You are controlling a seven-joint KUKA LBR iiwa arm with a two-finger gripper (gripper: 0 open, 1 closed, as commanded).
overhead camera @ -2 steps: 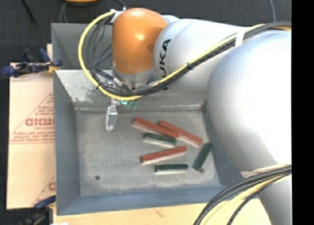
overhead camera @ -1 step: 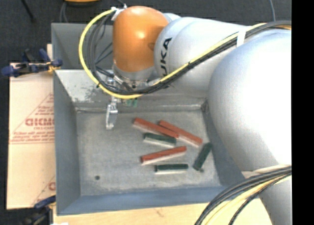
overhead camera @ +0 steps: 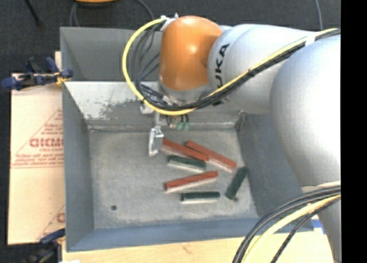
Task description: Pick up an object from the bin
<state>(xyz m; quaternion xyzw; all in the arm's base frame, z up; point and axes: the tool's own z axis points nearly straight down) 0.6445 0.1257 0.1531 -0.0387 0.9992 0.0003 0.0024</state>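
My gripper hangs below the orange wrist cover near the back of the bin, with one metal fingertip showing just left of the sticks. Right beside it lies a long red stick angled down to the right. A dark green stick lies under that one. Further toward the front rests another red stick.
Two more dark green sticks lie in the bin, one flat near the front and one tilted at the right. The arm and its yellow cable loop cover the bin's back right. The left half of the bin floor is bare.
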